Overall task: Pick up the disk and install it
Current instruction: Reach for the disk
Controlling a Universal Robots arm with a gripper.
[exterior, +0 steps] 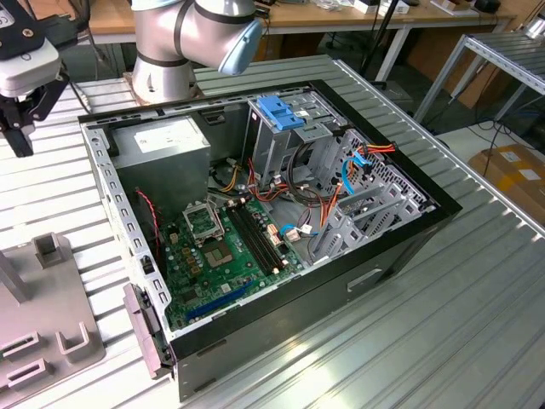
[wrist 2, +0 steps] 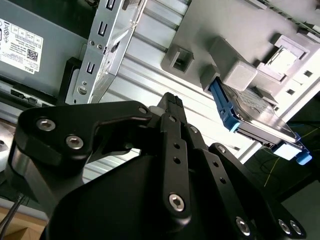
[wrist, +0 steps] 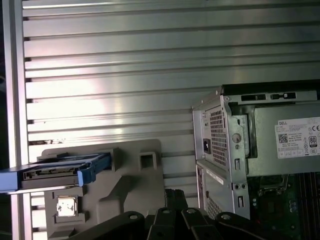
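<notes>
My gripper [exterior: 19, 141] hangs at about ten o'clock from the open computer case [exterior: 400, 247] in the exterior view. Its black fingers point down at the slatted table [exterior: 477, 324] and stay clear of it. In both wrist views the fingertips look pressed together with nothing between them, so I'm carrying nothing.

The arm [exterior: 192, 34] has its big grey joint with the pale blue cap at twelve o'clock, behind the case. From there the wrist reaches across to that ten o'clock spot.

Past the fingertips in the first wrist view lies the grey fixture [wrist: 135, 180], which sits at about eight o'clock from the case in the exterior view. The disk [wrist: 50, 175] is in that fixture, well apart from the gripper. I see it edge-on from above, so it seems to stand on one long edge. Its long axis runs along the table's slats. One blue-bracketed end points toward the case, and the other reaches past the fixture's outer rim.

In the case, the power-supply box [exterior: 162, 141] sits at the corner nearest the gripper. The motherboard [exterior: 221, 247] is at six o'clock from it, and the blue handle [exterior: 279, 111] on the drive cage at three o'clock.
</notes>
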